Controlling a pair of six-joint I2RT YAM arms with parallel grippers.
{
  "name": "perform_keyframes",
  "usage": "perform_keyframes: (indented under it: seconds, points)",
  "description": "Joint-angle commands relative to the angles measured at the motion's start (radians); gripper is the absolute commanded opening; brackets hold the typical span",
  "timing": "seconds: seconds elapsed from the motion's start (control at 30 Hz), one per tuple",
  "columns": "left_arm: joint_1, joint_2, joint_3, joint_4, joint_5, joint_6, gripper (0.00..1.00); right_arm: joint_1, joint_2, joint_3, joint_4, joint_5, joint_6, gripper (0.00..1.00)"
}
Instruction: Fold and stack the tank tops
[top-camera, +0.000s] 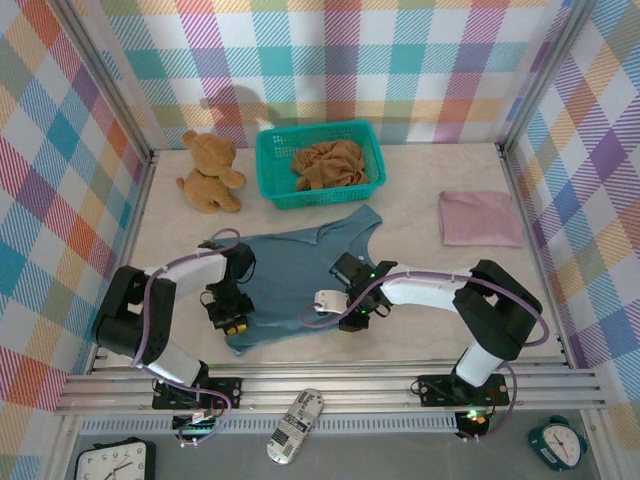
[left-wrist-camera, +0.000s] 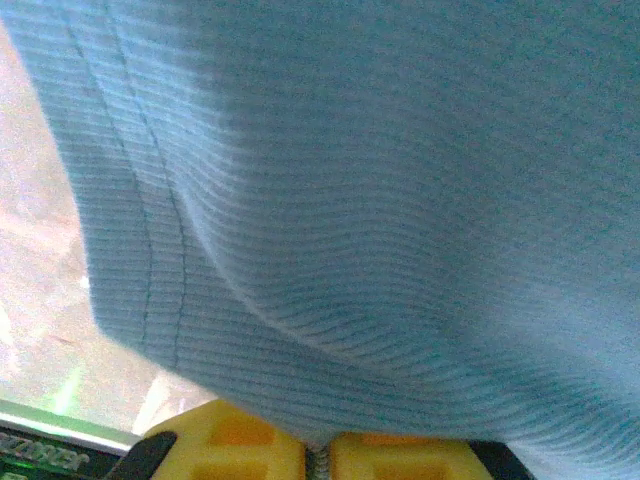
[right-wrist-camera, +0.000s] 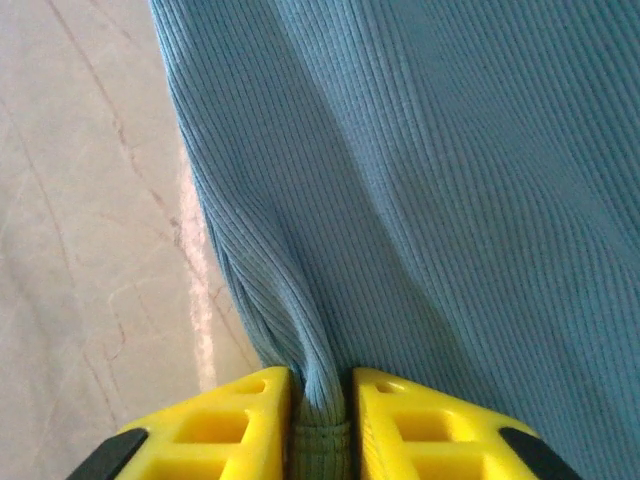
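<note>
The slate blue tank top (top-camera: 295, 275) lies spread in the middle of the table, straps toward the right. My left gripper (top-camera: 232, 322) is at its left lower edge, shut on a pinch of the blue tank top (left-wrist-camera: 380, 230) between the yellow fingers (left-wrist-camera: 225, 450). My right gripper (top-camera: 352, 318) is at its right lower edge, shut on a bunched fold of the blue tank top (right-wrist-camera: 420, 180) between its yellow fingers (right-wrist-camera: 230, 430). The dusty pink tank top (top-camera: 480, 218) lies folded at the right. The ochre brown tank top (top-camera: 328, 163) is crumpled in the basket.
A teal mesh basket (top-camera: 267, 170) stands at the back centre, with a brown teddy bear (top-camera: 208, 172) to its left. Plaid walls enclose the table on three sides. A remote (top-camera: 296, 426) and two clocks lie below the front rail.
</note>
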Motion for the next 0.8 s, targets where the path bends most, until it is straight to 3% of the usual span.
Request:
perform_keyframes:
  seconds: [0.0,0.17,0.37,0.57,0.77]
  points:
    - [0.030,0.083,0.085,0.021,-0.117,0.085,0.14,0.005,0.037,0.030,-0.028,0.000,0.010,0.22]
    - [0.048,0.159,0.226,-0.058,-0.215,0.177,0.22,0.006,0.045,0.061,-0.058,-0.041,0.041,0.22]
    - [0.058,0.101,0.274,-0.165,-0.197,0.180,0.44,0.010,0.042,0.093,-0.071,-0.028,0.098,0.23]
    - [0.047,-0.127,0.167,-0.220,-0.067,0.036,0.46,0.012,-0.039,0.085,-0.071,0.021,0.121,0.32]
    - [0.004,-0.282,-0.026,-0.121,0.010,-0.147,0.46,0.027,-0.076,0.051,-0.062,0.024,0.098,0.37]
